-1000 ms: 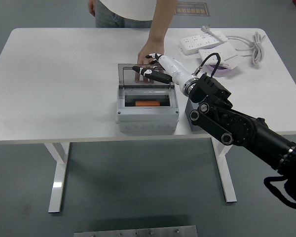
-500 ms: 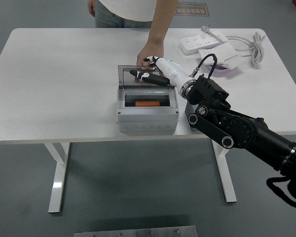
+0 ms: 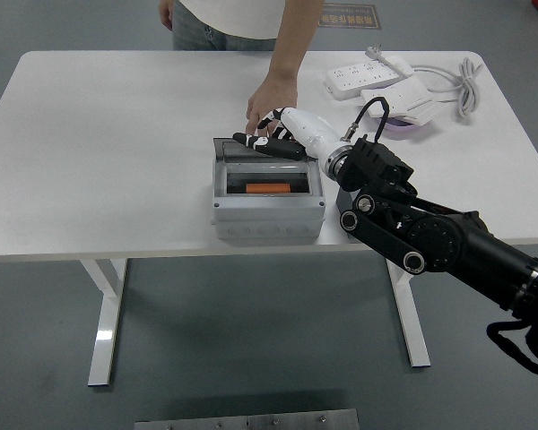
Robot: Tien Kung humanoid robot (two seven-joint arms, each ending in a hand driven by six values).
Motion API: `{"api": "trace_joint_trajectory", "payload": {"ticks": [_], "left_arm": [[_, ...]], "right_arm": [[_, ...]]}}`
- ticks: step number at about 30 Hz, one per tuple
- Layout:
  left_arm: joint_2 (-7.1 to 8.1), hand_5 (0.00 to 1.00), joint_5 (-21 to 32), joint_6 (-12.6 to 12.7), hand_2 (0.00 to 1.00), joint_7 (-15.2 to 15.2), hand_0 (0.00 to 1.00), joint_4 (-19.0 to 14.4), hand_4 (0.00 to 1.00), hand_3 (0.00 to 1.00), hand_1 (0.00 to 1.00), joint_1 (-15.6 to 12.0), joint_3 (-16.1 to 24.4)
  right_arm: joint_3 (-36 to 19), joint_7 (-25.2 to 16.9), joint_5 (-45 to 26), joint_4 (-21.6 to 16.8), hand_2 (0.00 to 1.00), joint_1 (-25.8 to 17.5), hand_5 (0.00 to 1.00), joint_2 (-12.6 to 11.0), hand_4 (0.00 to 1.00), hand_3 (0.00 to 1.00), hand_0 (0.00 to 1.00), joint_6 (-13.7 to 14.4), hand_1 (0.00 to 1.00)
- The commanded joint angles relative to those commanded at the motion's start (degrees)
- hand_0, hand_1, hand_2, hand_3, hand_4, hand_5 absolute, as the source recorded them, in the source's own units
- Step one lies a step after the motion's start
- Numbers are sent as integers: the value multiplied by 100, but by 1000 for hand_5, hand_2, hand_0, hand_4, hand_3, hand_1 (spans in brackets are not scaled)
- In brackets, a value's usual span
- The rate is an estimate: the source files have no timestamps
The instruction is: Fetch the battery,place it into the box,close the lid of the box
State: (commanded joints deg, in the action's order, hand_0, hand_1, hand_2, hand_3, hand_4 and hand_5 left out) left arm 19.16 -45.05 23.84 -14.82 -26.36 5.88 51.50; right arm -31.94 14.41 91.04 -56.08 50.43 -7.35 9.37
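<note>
Head view: grey rectangular plastic box (image 3: 267,208) near the front edge of the white desk (image 3: 99,161), orange cylindrical battery (image 3: 268,189) lying inside it, smoky transparent hinged lid (image 3: 238,148) raised at the box's far edge. Right hand (image 3: 271,143), white with black fingers (image 3: 255,141) stretched out together and clamped on nothing, resting against the lid's top edge, black right arm (image 3: 430,235) coming in from the lower right. Person's hand (image 3: 271,97) just behind the lid, fingertips pointing down toward it; white power strips (image 3: 377,76) and a coiled white cable (image 3: 464,81) well apart at the far right.
</note>
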Motion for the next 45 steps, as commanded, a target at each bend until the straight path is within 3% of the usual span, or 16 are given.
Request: {"api": "trace_joint_trajectory", "payload": {"ticks": [2,3,15,45], "left_arm": [[-1,659,5,-2,668,17,662,2,782,701,755,-2,1],[-2,659,8,-2,668,21,662,2,784,700,756,-2,2],[-14,656,9,-18,668,51,662,3,786,690,755,-8,16],[-20,650,37,-34,663,151,664,6,794,660,754,-33,40]], "right_arm": [[7,36,29,-25,386,4,998,-2,998,719,274,-27,302],[9,45,32,-29,336,5,998,-2,998,715,247,-36,282],[40,152,86,-53,306,-10,998,8,998,711,235,-127,262],[-192,671,542,-507,327,-4,998,-98,966,713,251,-548,272]]}}
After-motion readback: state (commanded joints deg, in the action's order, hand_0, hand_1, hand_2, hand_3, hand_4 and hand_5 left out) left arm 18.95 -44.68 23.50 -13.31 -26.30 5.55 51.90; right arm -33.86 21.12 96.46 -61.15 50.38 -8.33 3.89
